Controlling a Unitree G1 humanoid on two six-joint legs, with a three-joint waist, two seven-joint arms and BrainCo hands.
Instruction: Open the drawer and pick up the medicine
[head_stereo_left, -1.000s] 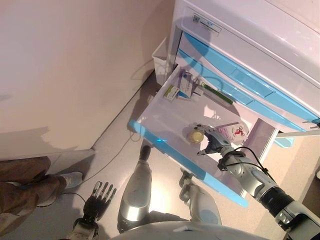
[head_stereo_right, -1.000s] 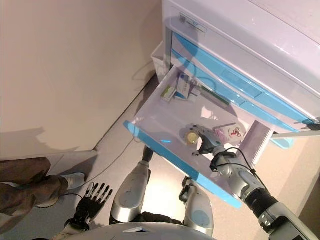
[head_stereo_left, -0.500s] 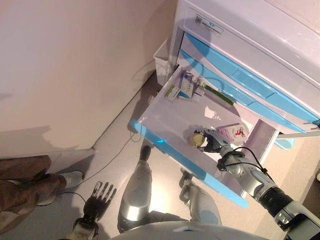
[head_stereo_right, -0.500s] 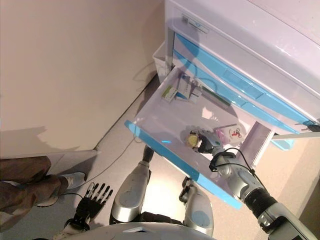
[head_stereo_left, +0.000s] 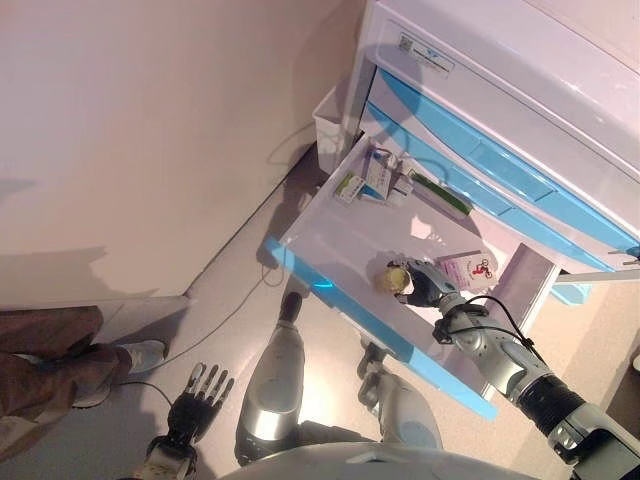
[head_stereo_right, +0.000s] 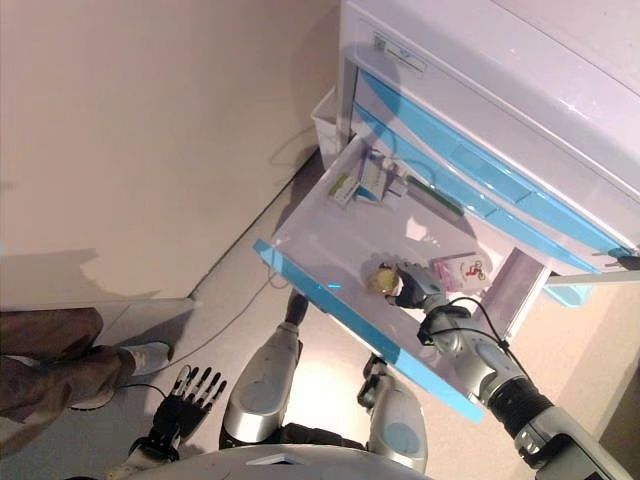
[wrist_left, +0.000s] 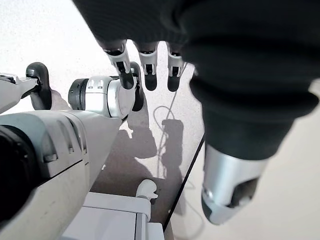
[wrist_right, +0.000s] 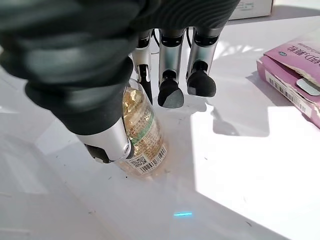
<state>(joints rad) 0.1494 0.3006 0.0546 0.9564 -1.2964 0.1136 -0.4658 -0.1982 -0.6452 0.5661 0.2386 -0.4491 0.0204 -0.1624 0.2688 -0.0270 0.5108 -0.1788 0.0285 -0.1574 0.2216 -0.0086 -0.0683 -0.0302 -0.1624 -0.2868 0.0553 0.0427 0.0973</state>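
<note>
The white drawer with a blue front (head_stereo_left: 330, 290) is pulled out of the cabinet (head_stereo_left: 500, 90). A clear medicine bottle (head_stereo_left: 392, 279) of yellow capsules stands on the drawer's floor near its front. My right hand (head_stereo_left: 425, 283) is inside the drawer and curled on the bottle. In the right wrist view the thumb (wrist_right: 107, 145) presses one side of the bottle (wrist_right: 142, 135) and a finger curls behind it. My left hand (head_stereo_left: 195, 395) hangs low beside my body with its fingers straight, holding nothing.
A pink medicine box (head_stereo_left: 468, 270) lies beside my right hand. Several small boxes (head_stereo_left: 365, 180) lie at the back of the drawer. A white bin (head_stereo_left: 328, 125) stands by the cabinet against the wall. A person's leg and shoe (head_stereo_left: 60, 355) are on the floor at left.
My right hand's fingers, open beside the bottle a second ago, have closed round it. The camera has shifted slightly. The left hand has not moved.
</note>
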